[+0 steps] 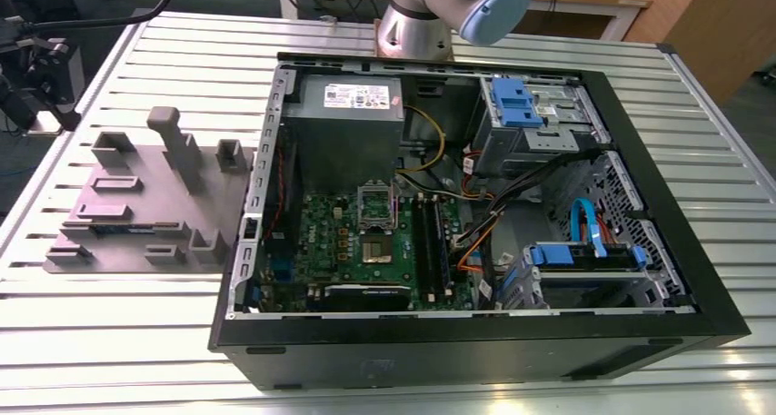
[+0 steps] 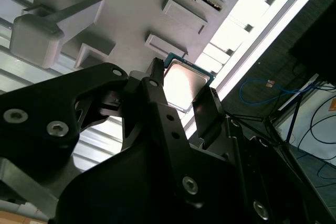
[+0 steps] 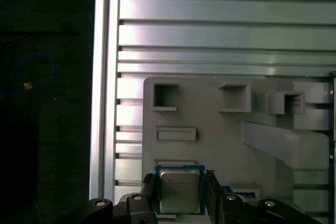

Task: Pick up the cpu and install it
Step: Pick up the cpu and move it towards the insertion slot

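The two black fingers (image 3: pixel 149 191) look closed on the cpu (image 3: pixel 179 191), one on each of two opposite edges, so the flat square chip sits right between them, shiny top up, over the grey tray (image 3: pixel 210 145) on the worktop (image 3: pixel 210 24).

No print could be read. Faint lettering lined the cpu's (image 3: pixel 179 191) metal top in the first wrist view, too small to make out, as was a white label (image 1: pixel 359 95) on the power supply (image 1: pixel 349 106).
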